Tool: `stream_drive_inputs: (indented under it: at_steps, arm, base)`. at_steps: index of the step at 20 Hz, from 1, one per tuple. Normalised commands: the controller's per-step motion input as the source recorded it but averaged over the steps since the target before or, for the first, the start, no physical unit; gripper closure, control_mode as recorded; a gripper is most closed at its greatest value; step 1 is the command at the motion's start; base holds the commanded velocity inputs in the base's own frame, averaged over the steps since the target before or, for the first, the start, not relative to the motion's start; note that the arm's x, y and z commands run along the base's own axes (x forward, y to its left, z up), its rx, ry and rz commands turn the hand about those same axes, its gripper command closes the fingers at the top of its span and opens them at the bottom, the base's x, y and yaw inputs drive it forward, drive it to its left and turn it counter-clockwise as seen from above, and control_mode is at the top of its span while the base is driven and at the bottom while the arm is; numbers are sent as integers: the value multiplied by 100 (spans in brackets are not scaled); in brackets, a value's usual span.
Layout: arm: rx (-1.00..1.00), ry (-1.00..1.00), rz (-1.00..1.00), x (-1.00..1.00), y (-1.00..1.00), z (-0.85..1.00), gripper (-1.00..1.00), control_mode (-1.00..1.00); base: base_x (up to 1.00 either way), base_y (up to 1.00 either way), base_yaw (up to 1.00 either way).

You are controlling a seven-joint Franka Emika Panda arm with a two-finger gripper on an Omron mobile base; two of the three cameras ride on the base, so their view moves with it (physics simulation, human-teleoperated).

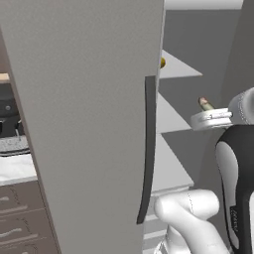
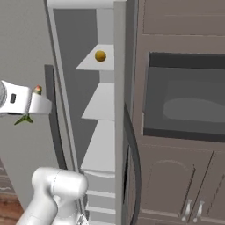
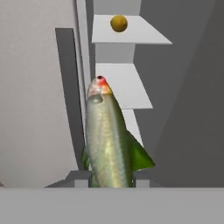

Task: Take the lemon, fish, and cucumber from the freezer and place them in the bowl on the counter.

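A silvery-green fish with a red-tipped snout and green fins (image 3: 107, 140) rides clamped in the two dark-fingered gripper (image 3: 107, 178) just outside the tall grey freezer (image 1: 94, 124), whose broad door with a long dark handle (image 1: 147, 149) stands open. The small round yellow-orange lemon (image 2: 100, 56) sits on an upper pale shelf (image 2: 100, 63), not yet fetched. By the look of it, one of three items is on its way; where the cucumber and the bowl are cannot be told.
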Motion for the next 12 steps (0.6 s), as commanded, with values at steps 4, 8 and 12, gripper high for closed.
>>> stream_drive_inputs:
  at_steps: [4,8,12]
  arm:
    - [0,0,0,0,0,0,100,100]
    - [0,0,0,0,0,0,100,100]
    - [0,0,0,0,0,0,100,100]
  base:
    - [-80,73,0]
    - [-51,100,0]
    - [-24,100,0]
